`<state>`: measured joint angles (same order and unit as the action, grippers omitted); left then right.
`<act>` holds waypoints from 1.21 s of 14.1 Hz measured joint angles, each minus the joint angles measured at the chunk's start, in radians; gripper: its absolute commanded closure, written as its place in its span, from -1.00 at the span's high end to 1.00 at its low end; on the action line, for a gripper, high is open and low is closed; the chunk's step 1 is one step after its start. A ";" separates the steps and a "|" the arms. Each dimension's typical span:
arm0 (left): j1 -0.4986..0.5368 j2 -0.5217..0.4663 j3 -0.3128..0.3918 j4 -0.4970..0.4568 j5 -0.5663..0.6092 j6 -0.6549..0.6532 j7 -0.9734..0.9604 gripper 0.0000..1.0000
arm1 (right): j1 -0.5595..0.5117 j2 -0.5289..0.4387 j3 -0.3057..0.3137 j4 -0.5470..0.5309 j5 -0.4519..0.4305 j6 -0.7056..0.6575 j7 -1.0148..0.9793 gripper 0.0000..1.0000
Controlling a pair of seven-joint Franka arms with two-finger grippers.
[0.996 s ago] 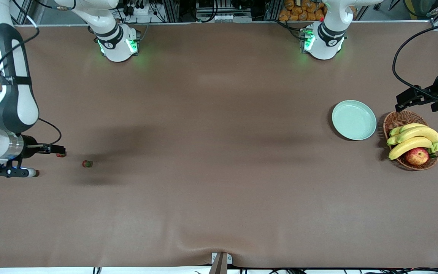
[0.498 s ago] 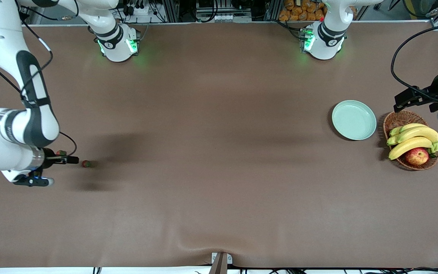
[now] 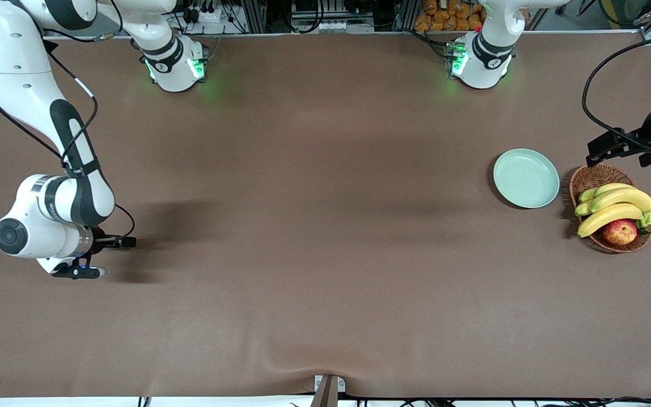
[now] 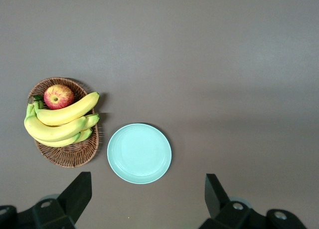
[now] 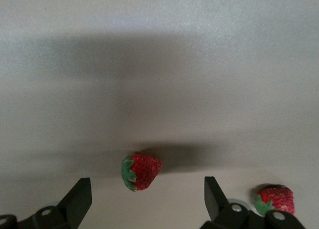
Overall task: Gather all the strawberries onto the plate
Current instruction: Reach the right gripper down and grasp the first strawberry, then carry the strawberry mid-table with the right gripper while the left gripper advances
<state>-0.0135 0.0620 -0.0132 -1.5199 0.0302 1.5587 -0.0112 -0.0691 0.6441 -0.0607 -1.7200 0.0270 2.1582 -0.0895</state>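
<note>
In the right wrist view two strawberries lie on the brown table. One strawberry [image 5: 141, 171] sits just ahead of the gap between the fingers, the other strawberry [image 5: 275, 200] beside one finger. My right gripper [image 5: 147, 201] hangs open just above them, holding nothing. In the front view the right gripper [image 3: 126, 242] and its arm cover both berries. The pale mint plate [image 3: 526, 178] lies bare at the left arm's end of the table. My left gripper [image 4: 147, 189] waits open and high over the table by the plate [image 4: 139, 153], also seen as the left gripper [image 3: 595, 150].
A wicker basket [image 3: 591, 176] with bananas [image 3: 613, 206] and an apple [image 3: 619, 232] stands beside the plate, toward the table's end. The same basket [image 4: 70, 156] shows in the left wrist view. The tablecloth has a fold [image 3: 325, 362] at the edge nearest the front camera.
My right arm has come down toward the table; its gripper now stands over the strawberry that lay uncovered before and hides it in the front view. The left arm has not moved.
</note>
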 measured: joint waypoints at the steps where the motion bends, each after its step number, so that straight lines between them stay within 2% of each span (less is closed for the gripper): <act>1: 0.000 0.001 0.000 0.000 0.000 0.000 0.001 1.00 | 0.000 0.001 0.000 -0.002 0.000 0.003 0.000 1.00; 9: 0.005 0.008 0.000 0.000 0.000 0.000 0.002 1.00 | 0.000 0.027 0.001 -0.004 0.050 0.030 0.000 0.99; 11: 0.005 0.008 0.000 0.000 0.000 0.000 0.003 1.00 | 0.001 0.028 0.002 -0.004 0.052 0.030 0.000 0.07; 12: 0.005 0.008 0.000 0.000 0.000 0.000 0.003 1.00 | 0.001 0.028 0.002 -0.004 0.052 0.030 0.000 -0.29; 14: 0.005 0.008 0.000 0.000 0.000 0.000 0.003 1.00 | 0.002 0.028 0.002 -0.004 0.052 0.030 0.000 -0.73; 15: 0.005 0.008 0.000 0.000 0.000 0.000 0.003 1.00 | 0.002 0.028 0.002 -0.004 0.052 0.030 0.000 -0.87; 17: 0.005 0.008 0.000 0.000 0.000 0.000 0.003 1.00 | 0.002 0.028 0.002 -0.004 0.052 0.031 0.000 -1.00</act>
<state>-0.0084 0.0698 -0.0131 -1.5201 0.0302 1.5586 -0.0084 -0.0674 0.6720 -0.0588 -1.7241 0.0793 2.1891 -0.0891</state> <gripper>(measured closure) 0.000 0.581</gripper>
